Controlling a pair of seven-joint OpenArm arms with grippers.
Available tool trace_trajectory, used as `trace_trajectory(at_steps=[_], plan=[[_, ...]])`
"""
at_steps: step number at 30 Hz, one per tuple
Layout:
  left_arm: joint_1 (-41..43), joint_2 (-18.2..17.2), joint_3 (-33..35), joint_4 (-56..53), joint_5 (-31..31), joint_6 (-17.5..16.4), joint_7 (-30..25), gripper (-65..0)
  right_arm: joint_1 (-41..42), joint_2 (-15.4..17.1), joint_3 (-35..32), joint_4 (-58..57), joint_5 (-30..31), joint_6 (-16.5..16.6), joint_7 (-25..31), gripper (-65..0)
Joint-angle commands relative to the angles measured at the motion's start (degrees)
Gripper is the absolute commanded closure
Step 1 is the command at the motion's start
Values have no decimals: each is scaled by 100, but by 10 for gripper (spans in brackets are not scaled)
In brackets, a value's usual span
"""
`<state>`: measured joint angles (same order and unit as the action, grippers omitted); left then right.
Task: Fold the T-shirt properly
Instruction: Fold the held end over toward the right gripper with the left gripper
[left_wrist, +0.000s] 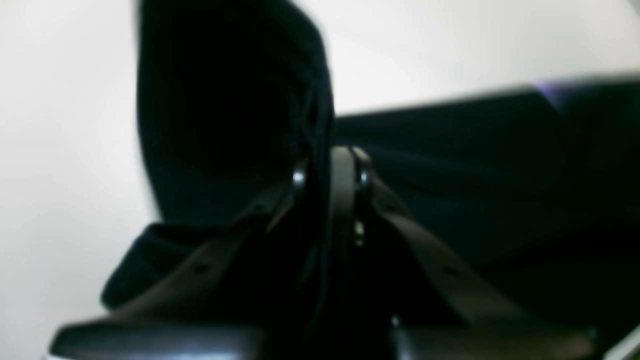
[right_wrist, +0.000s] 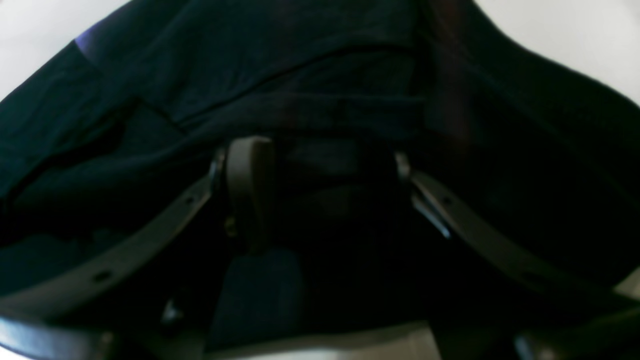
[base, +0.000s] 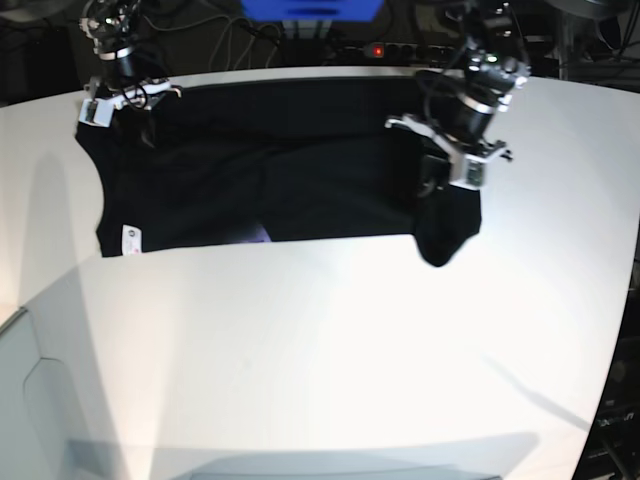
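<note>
The large black short-sleeved cloth T-shirt (base: 280, 170), limp and light, lies spread along the white table's (base: 330, 360) far edge, its right-hand end pinched and lifted by the left gripper (base: 455, 178), best gripped at hems; the right gripper (right_wrist: 320, 165) stands spread over cloth.

The T-shirt (base: 270, 175) is large and black, and it lies spread over the far part of the white surface, plain side up with some soft wrinkles. One end on the base view's right is lifted and hangs down as a dark rounded flap. A small white tag (base: 129, 240) shows at the near left corner, and a little purple print peeks out at the near edge.
</note>
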<state>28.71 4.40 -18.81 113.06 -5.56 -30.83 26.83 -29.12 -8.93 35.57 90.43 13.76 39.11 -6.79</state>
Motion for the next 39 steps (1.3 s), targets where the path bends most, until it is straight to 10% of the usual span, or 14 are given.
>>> trace_trajectory(at_steps=[1,10,23,39], plan=[[79,56,206,110,51,-7,-120,0,-81,-7,16,16,-167,89,-231,-310],[79,460,1498,-40,1132,19,-129,0,-90,-7,16,16,-167,89,-249,-310],[-159,382,2421,-743,1141,740,-138,0,-90,-7,16,16,-167,89,-249,-310],[-510,460,2703,-778,1132,749,-129,0,-90,-7,16,16,-167,89,-249,-310]])
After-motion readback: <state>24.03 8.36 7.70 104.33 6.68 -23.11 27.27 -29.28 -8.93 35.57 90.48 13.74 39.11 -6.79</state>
